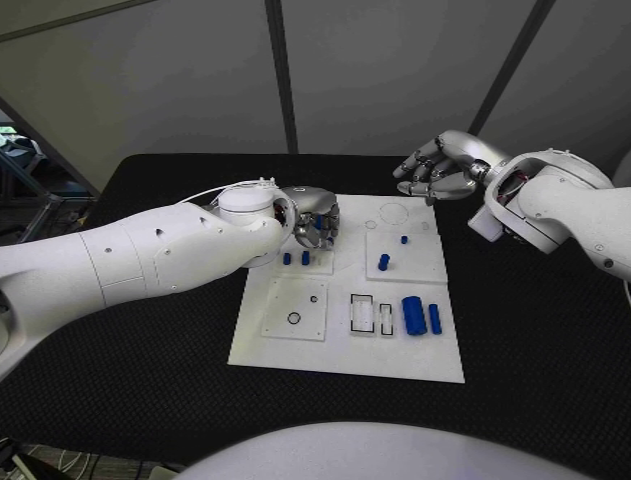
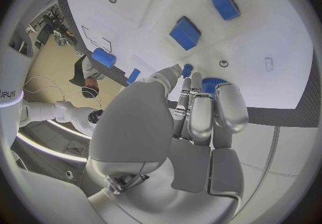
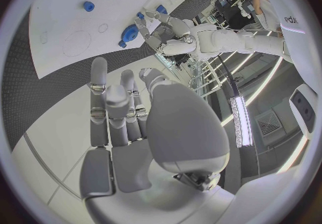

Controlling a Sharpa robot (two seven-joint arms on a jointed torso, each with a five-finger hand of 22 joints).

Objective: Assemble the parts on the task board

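Now my left silver hand (image 1: 311, 218) hovers curled over the white rectangular task board (image 1: 347, 360), grip unclear; right silver hand (image 1: 441, 165) hangs curled, empty. I count six small blue parts (image 1: 413, 314).

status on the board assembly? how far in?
Early. Some small blue pegs already stand upright on the task board. The left hand is down over the board; whether it grips anything is unclear. The right hand waits empty. Two blue cylinders lie loose.
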